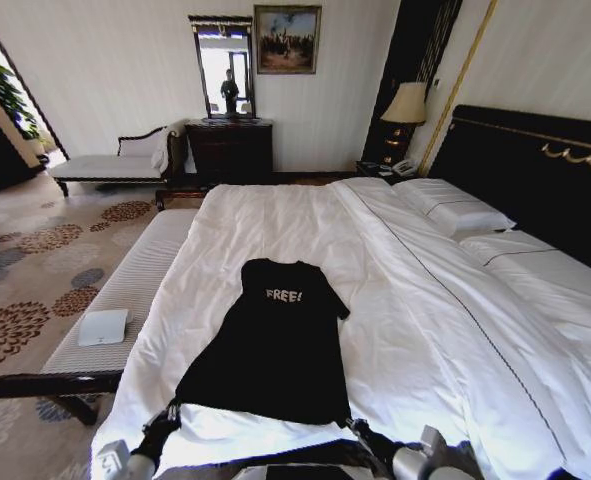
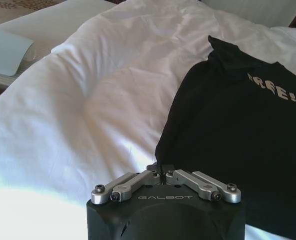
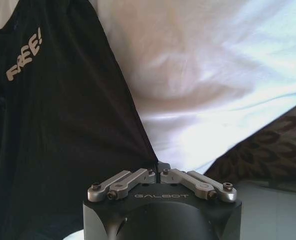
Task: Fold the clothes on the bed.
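The black T-shirt (image 1: 275, 345) is laid flat on the bed (image 1: 425, 330), its hem nearest the robot. Each hem corner is pinched in closed jaws: left gripper (image 2: 160, 171), right gripper (image 3: 158, 167), apparently for drawing the hem up evenly.

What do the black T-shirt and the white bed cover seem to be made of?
Black short-sleeved T-shirt with white lettering: soft matte knit, probably cotton; it drapes in folds. White bed cover: smooth woven cloth, slightly shiny, creased into soft wrinkles.
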Robot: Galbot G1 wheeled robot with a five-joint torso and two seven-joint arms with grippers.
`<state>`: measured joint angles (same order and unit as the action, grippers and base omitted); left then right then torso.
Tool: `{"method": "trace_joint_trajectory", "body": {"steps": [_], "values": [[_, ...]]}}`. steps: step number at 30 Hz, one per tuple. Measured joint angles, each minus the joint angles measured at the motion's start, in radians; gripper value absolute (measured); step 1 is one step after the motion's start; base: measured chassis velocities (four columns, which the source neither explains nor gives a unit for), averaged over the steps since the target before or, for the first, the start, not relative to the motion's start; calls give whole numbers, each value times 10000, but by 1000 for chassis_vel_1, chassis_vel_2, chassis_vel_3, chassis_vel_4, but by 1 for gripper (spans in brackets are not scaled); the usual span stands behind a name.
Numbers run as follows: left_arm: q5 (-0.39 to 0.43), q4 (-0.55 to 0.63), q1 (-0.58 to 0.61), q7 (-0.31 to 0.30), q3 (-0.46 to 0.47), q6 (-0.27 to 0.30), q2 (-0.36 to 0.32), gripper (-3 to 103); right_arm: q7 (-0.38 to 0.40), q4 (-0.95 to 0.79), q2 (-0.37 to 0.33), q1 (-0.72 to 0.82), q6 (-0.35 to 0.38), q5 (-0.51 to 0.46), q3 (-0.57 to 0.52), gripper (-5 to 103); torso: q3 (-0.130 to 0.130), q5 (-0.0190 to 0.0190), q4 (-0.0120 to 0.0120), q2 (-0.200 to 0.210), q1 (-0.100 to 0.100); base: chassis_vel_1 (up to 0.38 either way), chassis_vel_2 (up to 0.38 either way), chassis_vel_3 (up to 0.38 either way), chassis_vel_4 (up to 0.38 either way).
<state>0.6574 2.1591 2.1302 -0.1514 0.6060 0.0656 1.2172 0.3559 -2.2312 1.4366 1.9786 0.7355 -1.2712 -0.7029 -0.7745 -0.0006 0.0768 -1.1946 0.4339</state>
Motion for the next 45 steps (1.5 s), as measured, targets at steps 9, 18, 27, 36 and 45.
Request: {"method": "trace_joint_trajectory", "body": {"steps": [9,18,27,36,45], "values": [[-90,-100,1390,66,-245,-834,336,0,244,-311,-327,695,-2,905,53,0,0,0,1,0,0,0,0,0,0],[-283,-343,2021,61,-424,-1545,303,0,384,-194,-369,902,-1,1389,2,0,0,0,1,0,0,0,0,0,0],[-673,-670,1911,-1,-767,-1647,484,0,385,48,-316,670,-1,1735,92,0,0,-1,1,0,0,0,0,0,0],[-1869,-1434,1028,-109,-1174,-1706,779,0,377,481,-188,85,0,2105,372,0,-1,-2,-1,0,0,0,0,0,0],[-1776,-1444,948,-205,-1360,-1545,487,11,447,584,-206,106,0,2393,481,21,-1,-1,0,0,0,0,0,0,0]]}}
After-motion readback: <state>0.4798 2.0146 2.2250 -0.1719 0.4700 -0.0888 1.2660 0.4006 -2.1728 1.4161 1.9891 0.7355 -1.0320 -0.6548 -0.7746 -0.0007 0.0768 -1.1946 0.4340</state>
